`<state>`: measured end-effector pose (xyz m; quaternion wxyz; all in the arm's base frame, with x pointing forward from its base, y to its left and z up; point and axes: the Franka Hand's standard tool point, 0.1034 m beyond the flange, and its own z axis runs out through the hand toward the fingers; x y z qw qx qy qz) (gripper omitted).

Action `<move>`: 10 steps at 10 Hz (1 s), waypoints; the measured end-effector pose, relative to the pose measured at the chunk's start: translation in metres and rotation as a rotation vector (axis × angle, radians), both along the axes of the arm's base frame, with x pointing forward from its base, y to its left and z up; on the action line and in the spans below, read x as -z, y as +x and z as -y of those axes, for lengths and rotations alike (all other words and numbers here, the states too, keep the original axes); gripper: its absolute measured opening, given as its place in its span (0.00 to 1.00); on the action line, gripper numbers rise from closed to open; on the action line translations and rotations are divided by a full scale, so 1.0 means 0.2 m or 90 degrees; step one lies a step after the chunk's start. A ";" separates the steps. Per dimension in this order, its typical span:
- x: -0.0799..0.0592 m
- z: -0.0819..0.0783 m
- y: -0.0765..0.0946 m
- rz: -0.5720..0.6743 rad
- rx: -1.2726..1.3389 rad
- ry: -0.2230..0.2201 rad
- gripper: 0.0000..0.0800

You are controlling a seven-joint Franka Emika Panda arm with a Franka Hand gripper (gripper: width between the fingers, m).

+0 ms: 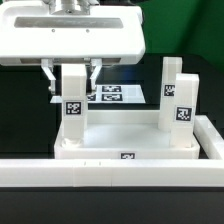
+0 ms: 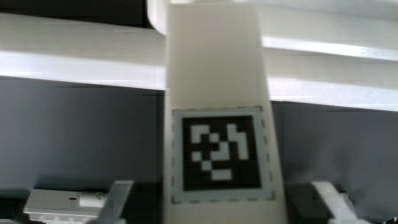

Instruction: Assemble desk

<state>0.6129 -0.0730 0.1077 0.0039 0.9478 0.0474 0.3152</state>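
The white tray-like tabletop (image 1: 125, 140) lies on the black table. A white square leg (image 1: 73, 105) with a tag stands upright at its corner on the exterior view's left. It fills the middle of the wrist view (image 2: 217, 110). My gripper (image 1: 72, 76) is above the tabletop with one finger on each side of this leg's upper part. It is closed on the leg. Two more tagged legs (image 1: 168, 88) (image 1: 186, 108) stand upright at the tabletop's corners on the exterior view's right.
The long white low wall (image 1: 100, 172) runs along the front and turns back on the exterior view's right (image 1: 212, 135). The marker board (image 1: 118, 95) lies flat behind the tabletop.
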 end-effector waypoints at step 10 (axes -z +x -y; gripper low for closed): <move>0.01 -0.01 0.00 -0.005 -0.001 0.002 0.81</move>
